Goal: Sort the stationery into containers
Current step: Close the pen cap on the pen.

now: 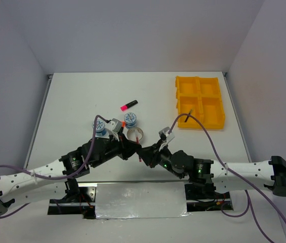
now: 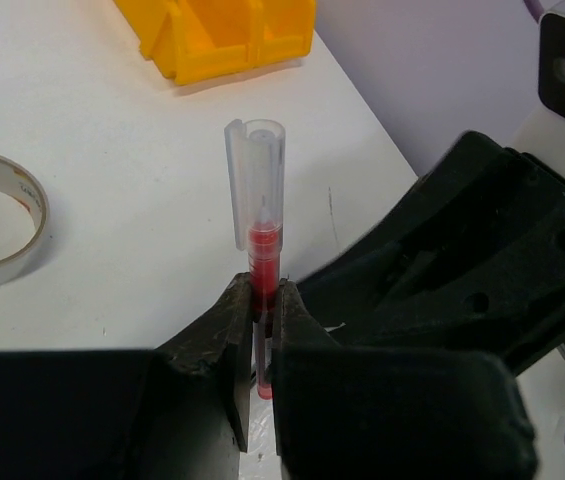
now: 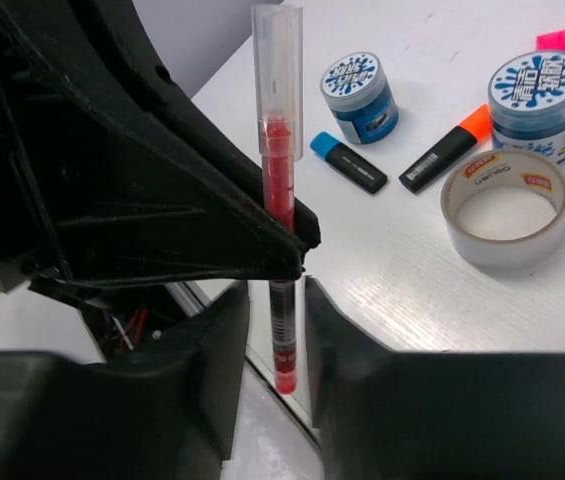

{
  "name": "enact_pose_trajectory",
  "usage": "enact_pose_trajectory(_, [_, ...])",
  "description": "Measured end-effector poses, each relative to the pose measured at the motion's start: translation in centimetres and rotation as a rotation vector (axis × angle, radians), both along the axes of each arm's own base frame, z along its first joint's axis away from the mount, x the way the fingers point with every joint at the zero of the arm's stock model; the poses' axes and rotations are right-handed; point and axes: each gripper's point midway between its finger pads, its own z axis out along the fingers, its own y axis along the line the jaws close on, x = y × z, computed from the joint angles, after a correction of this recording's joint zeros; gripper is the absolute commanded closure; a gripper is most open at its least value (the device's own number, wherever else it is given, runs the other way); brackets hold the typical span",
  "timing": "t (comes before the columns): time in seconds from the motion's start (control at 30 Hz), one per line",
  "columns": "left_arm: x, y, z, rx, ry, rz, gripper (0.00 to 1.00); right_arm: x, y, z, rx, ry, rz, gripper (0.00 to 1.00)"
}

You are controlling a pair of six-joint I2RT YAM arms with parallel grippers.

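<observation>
A thin red pen with a clear cap hangs above the table's near edge. My left gripper is shut on its barrel. My right gripper stands open round the pen's lower end, with a gap on each side. The two grippers meet tip to tip. The yellow-orange containers stand at the far right. On the table lie a pink highlighter, an orange one, a blue one, two blue-white lidded jars and a silver tape ring.
A purple cable arcs from the right arm over the table toward the tray's near-left corner. A thin dark stick shows in the tray's near-left compartment. Grey walls close the table on three sides.
</observation>
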Motion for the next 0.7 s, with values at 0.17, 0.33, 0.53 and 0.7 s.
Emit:
enact_pose_trajectory(0.17, [-0.6, -0.2, 1.0, -0.026, -0.028, -0.039, 1.00, -0.4, 0.0, -0.2, 0.001, 0.001, 0.027, 0.50])
enact_pose_trajectory(0.33, [-1.4, -0.8, 2.4, -0.065, -0.066, -0.102, 1.00, -0.8, 0.2, -0.2, -0.001, -0.002, 0.052, 0.51])
enact_pose_trajectory(0.53, [-2.4, -1.4, 3.1, -0.087, -0.097, -0.172, 1.00, -1.3, 0.6, 0.3, 0.009, -0.025, 0.095, 0.80])
enact_pose_trajectory(0.7, [-2.6, -1.5, 3.3, -0.095, -0.101, -0.186, 0.94, -1.8, 0.7, 0.6, 0.023, -0.039, 0.126, 0.99])
